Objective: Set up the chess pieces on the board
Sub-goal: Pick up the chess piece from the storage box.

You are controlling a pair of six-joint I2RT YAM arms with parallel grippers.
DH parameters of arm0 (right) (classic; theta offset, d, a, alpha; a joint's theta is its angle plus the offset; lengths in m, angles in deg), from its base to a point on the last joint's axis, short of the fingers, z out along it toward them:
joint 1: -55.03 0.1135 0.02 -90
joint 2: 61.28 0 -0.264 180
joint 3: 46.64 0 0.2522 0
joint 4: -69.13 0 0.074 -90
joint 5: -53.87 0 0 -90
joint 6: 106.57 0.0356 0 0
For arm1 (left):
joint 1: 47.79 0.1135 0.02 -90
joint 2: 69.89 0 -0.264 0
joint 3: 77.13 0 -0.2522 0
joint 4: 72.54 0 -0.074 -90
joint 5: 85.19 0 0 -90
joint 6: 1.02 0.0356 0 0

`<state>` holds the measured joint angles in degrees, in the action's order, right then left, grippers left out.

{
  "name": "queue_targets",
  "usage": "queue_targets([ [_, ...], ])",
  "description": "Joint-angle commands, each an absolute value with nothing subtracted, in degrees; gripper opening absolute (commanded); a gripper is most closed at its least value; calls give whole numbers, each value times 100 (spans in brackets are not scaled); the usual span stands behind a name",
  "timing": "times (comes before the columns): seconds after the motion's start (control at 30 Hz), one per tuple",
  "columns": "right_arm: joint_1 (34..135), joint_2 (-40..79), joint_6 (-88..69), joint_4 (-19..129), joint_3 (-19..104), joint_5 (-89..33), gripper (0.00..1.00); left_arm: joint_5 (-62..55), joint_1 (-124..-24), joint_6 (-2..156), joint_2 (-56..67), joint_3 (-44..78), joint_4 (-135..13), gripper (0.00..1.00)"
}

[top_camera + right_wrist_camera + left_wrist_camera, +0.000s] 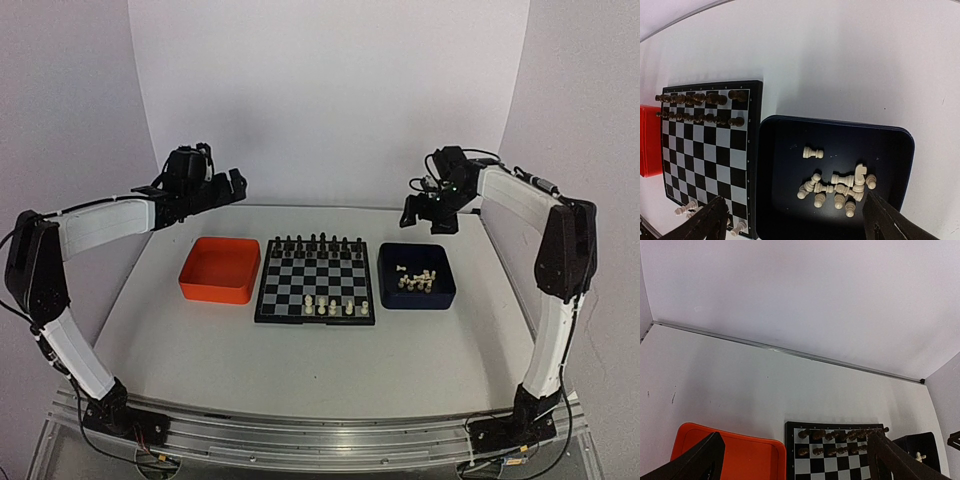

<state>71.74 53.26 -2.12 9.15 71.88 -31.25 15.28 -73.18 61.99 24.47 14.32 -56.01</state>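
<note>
Top external shows the job begun but far from finished: beyond the bare table (300,385), the board (316,283) lies mid-table between two trays. Only a handful of white pieces (328,306) stand on its two nearest ranks, strung out from the middle files to the right corner (whether each sits squarely on its own square is too small to tell). Just left of the board, the orange tray (215,294) shows nothing but its floor. Just right of it, the blue tray (417,303) holds the larger share of the white set. In the right wrist view these lie tumbled on their sides in a loose heap, with one pawn a little apart from the others. Farther back, the black pieces (315,243) fill the board's two far ranks, so that side looks complete. Farthest of all, near the wall (330,100), both arms hang above the table. The left gripper (236,184) is behind the orange tray, jaws spread and carrying nothing. The right gripper (424,216) is just past the blue tray's far edge, likewise wide and unladen. What remains, by my reading, is most of the white army: each piece lifted out of the heap and stood up on the near ranks, and the few already placed perhaps straightened
</note>
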Motion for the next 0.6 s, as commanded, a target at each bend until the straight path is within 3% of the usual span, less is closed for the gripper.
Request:
queue_targets([
  [0.0, 7179, 5219, -377, 784, 7155, -3151, 91, 1632, -7238, 6061, 2755, 773, -5811, 100],
  [0.57, 7092, 5994, -576, -140, 7677, -3541, 89, 1553, -6990, 6140, 3545, 107, -6056, 100],
])
